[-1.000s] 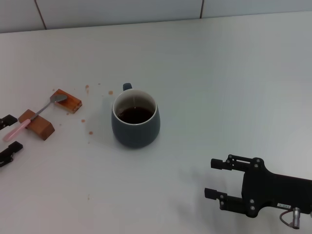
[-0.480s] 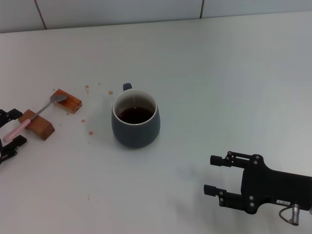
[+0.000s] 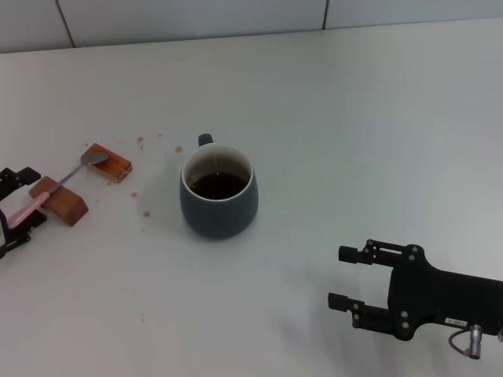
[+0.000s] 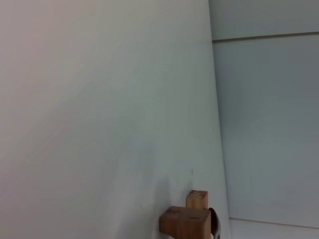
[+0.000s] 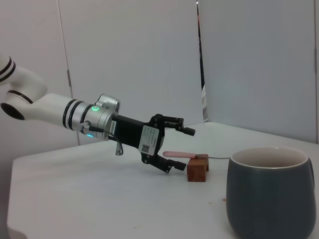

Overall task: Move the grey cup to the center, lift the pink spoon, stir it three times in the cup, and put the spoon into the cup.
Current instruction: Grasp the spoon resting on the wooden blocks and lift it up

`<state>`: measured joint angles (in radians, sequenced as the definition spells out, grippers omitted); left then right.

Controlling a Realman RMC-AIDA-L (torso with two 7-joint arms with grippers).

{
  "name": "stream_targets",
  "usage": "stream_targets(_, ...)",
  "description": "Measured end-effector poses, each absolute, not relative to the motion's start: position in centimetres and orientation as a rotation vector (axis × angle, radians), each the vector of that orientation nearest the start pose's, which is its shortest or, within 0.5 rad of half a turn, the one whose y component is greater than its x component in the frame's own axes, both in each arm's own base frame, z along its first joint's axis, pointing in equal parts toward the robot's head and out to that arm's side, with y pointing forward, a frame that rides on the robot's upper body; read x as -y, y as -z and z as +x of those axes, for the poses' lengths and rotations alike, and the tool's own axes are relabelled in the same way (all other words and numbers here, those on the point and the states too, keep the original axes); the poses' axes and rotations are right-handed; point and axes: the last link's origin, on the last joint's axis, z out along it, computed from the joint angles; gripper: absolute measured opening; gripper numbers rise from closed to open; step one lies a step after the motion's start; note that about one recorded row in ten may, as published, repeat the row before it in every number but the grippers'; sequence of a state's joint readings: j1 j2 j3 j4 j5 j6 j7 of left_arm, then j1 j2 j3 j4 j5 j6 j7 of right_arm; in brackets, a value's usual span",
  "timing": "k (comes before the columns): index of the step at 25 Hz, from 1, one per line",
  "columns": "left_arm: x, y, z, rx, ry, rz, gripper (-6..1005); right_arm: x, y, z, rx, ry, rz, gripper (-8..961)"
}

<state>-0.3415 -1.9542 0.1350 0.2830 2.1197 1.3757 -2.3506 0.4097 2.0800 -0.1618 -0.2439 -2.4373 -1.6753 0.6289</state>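
The grey cup (image 3: pixel 218 192) stands upright mid-table with dark liquid inside; it also fills the near corner of the right wrist view (image 5: pixel 271 196). Left of it, the pink spoon (image 3: pixel 28 207) lies across two wooden blocks, its metal bowl on the farther one. My left gripper (image 3: pixel 35 198) is at the table's left edge, open, one finger on each side of the pink handle (image 5: pixel 178 154). In the right wrist view, the left gripper (image 5: pixel 181 149) shows the same wide gap around the handle. My right gripper (image 3: pixel 339 276) hovers open at the front right, well clear of the cup.
Two brown wooden blocks (image 3: pixel 67 203) (image 3: pixel 110 162) hold up the spoon; the near block shows in the left wrist view (image 4: pixel 185 222). Small brown splashes (image 3: pixel 141 143) dot the table between blocks and cup. A tiled wall (image 3: pixel 196 16) runs behind the table.
My left gripper has slid right along the table until its fingers flank the pink handle. The right gripper has barely moved. Cup and spoon have not moved.
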Motion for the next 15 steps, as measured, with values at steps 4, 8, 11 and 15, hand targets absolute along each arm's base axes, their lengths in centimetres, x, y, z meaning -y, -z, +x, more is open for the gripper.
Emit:
stream_targets(4, -26.81, -3.04, -39.45, -2.706, -1.392, 1.528, 788, -22.59, 5.32, 31.19, -0.305, -0.846, -2.707, 677)
stream_targets(8, -26.86, -2.91, -39.58, -2.719, -1.377, 1.539, 778, -22.61, 5.32, 31.2, -0.305, -0.844, -2.708, 677)
stream_targets(11, -26.88, -2.84, -39.6, -2.72, -1.371, 1.554, 770, -22.62, 5.33, 31.21, -0.305, -0.843, -2.708, 677)
stream_targets(15, -26.88, -2.82, -39.61, -2.716, -1.372, 1.574, 586, -22.67, 5.35, 31.22, -0.305, -0.839, -2.708, 677)
